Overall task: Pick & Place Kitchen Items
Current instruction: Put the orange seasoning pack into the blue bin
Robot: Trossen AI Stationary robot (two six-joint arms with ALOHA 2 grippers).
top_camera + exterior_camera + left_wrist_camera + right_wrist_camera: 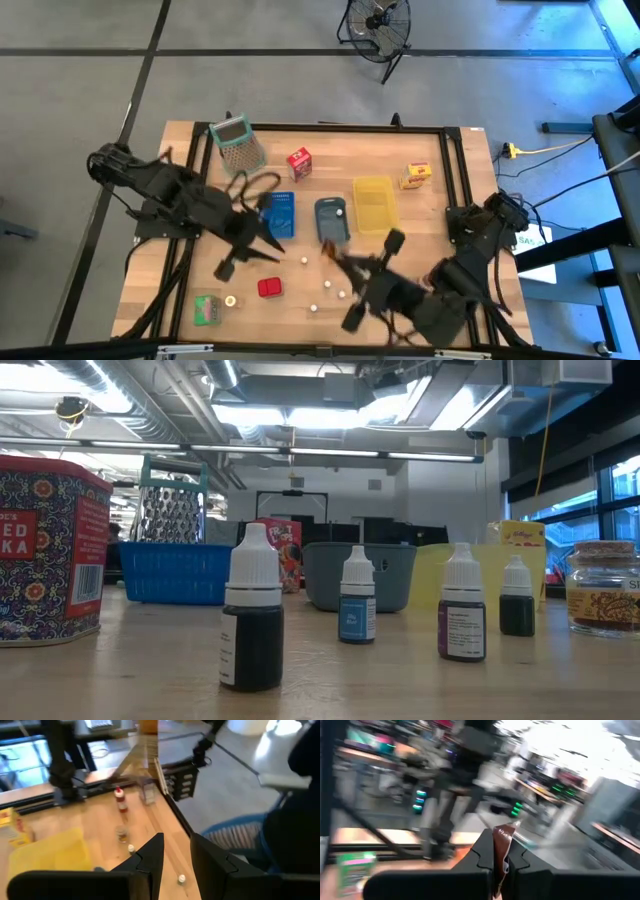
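Observation:
My right gripper (pixel 338 258) hangs over the table's middle, near the front end of the grey-blue tray (pixel 331 218), shut on a brown packet (pixel 503 838). My left gripper (pixel 272 256) hovers at the front end of the blue tray (pixel 280 212); its fingers (pixel 150 857) stand apart with nothing between them. Standing upright on the wood are several small white-capped bottles (pixel 251 622), a red tin (pixel 269 288), a green carton (pixel 207 310), a small jar (pixel 231 300), a red carton (pixel 298 162) and yellow cartons (pixel 417 175). Neither gripper shows in the low view. My right gripper pinches the brown packet between its two fingers. The packet's crumpled end (pixel 505 831) sticks out past the fingertips. The fingers lie about level and point toward the table's far left. The packet (pixel 328 248) is held above the table.
A yellow tray (pixel 374 203) lies right of the grey-blue one. A green-rimmed grater (pixel 238 143) lies at the far left. A fan (pixel 377 25) stands on the floor beyond the table. Bare wood shows along the far edge and at the near left.

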